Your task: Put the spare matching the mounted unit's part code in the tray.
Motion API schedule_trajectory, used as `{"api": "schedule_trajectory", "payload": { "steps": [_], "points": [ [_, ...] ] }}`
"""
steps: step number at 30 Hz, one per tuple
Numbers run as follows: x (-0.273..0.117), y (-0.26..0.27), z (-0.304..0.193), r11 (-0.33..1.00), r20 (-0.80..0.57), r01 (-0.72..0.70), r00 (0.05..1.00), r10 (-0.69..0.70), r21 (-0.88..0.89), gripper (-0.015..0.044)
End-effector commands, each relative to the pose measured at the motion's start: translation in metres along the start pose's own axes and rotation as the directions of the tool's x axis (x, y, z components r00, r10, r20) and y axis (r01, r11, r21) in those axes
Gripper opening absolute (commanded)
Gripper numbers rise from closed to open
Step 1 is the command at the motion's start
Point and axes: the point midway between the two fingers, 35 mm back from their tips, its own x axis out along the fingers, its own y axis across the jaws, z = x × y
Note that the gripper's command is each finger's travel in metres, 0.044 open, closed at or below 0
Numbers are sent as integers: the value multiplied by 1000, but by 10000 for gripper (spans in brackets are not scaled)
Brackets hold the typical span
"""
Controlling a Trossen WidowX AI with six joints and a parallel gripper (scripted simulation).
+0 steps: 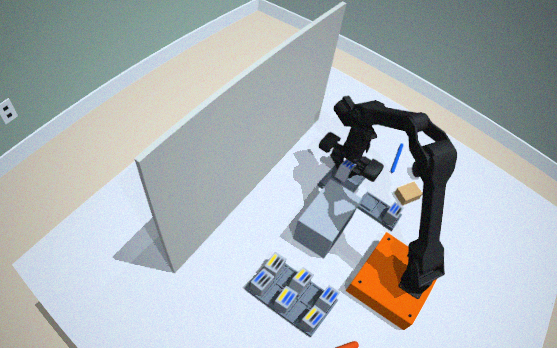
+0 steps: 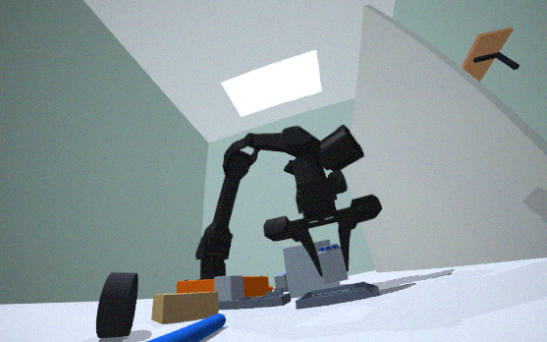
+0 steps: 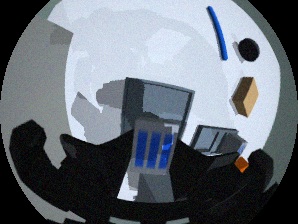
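The pincer (image 2: pixel 330 262) is closed on the blue-striped spare (image 3: pixel 152 151) and holds it just above the tray (image 2: pixel 338 294), which lies directly below on the tabletop (image 1: pixel 494 240), its long axis running left to right.

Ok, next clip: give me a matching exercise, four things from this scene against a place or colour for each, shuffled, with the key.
Things:
1. spare
2. pen
3. small block
4. arm base plate

Descriptions:
A. orange
B. tan, lying near the pen
C. clamped between the end effector fingers, over the tray
D. blue, lying on the white table top

Pairs: 1-C, 2-D, 3-B, 4-A
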Motion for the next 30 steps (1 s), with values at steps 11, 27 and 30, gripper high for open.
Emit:
{"api": "schedule_trajectory", "payload": {
  "steps": [11, 27, 30],
  "points": [
    [10, -4, -2, 1000, -1, 10, 1000, -10, 4, 0],
    [8, -2, -1, 1000, -1, 2, 1000, -2, 0, 420],
    [-4, -1, 0, 1000, -1, 3, 1000, -3, 1, 440]
  ]
}}
